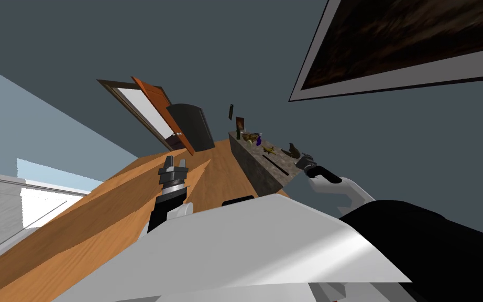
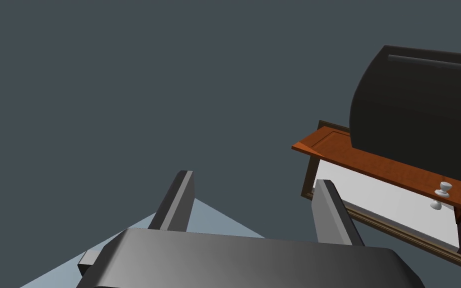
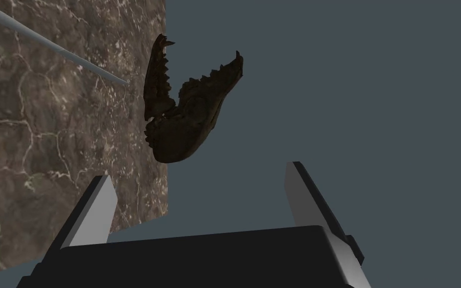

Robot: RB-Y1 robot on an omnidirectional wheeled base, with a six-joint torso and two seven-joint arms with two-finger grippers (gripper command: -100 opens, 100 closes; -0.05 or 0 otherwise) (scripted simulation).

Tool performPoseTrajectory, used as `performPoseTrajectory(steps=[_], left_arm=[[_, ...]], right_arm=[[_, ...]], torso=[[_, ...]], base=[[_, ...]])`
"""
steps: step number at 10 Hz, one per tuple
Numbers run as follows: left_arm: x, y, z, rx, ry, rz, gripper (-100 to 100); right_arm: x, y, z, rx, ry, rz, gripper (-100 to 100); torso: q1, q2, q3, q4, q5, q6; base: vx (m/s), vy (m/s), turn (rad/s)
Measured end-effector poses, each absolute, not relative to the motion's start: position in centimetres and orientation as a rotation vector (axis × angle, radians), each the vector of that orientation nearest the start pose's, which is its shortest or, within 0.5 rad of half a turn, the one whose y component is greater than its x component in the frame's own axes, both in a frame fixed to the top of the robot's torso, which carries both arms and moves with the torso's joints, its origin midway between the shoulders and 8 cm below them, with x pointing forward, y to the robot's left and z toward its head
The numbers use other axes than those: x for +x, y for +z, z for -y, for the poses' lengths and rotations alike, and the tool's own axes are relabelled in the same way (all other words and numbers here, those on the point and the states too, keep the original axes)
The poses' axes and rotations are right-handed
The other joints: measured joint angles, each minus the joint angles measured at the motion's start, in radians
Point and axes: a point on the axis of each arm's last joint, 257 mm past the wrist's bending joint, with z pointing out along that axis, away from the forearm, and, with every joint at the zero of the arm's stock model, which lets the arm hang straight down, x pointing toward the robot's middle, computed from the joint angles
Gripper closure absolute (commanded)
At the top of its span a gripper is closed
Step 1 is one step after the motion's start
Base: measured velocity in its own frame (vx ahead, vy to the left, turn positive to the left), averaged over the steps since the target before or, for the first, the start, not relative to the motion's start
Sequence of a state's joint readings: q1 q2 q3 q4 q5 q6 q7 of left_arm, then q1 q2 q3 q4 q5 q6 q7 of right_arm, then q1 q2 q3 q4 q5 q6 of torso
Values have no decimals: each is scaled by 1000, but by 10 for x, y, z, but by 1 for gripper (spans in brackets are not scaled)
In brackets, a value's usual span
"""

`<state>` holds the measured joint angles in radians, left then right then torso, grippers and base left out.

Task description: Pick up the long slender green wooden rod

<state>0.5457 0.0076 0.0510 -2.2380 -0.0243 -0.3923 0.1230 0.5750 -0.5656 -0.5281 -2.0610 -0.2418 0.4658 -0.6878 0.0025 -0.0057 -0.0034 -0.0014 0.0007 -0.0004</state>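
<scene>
the right gripper (image 3: pixel 199 197) hangs open and empty at the end of the brown marbled counter (image 3: pixel 34 150), near a dark toothed claw-shaped figure (image 3: pixel 187 120). past that, the long slender rod (image 3: pixel 64 51), pale grey here, lies on the counter, apart from the fingers. the left gripper (image 2: pixel 254 205) is open too.

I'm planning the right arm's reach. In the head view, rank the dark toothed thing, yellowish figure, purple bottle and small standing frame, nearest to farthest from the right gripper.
1. Dark toothed thing, near end of the counter, just ahead of the right gripper.
2. Yellowish figure, a little farther along.
3. Purple bottle, past the middle.
4. Small standing frame, at the far end.
</scene>
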Motion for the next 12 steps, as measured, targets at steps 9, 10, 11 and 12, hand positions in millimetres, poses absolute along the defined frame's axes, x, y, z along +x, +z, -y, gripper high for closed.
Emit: performPoseTrajectory(steps=[9,10,11,12], left_arm=[[359,-31,-307,-842,-1280,-715,0],[359,-31,-307,-842,-1280,-715,0],[359,-31,-307,-842,-1280,-715,0],[359,-31,-307,-842,-1280,-715,0]], right_arm=[[283,-201,630,1992,685,-701,-100],[279,-205,631,2014,667,-696,-100],[273,-210,632,2053,655,-679,-100],[265,-217,634,2089,634,-666,-100]], torso=[[-2,-1,-1,0,0,0],[-2,1,0,0,0,0],[-1,-1,-1,0,0,0],[-2,-1,-1,0,0,0]], base=[[78,34,-9],[105,40,-4],[105,33,-8],[48,12,0]])
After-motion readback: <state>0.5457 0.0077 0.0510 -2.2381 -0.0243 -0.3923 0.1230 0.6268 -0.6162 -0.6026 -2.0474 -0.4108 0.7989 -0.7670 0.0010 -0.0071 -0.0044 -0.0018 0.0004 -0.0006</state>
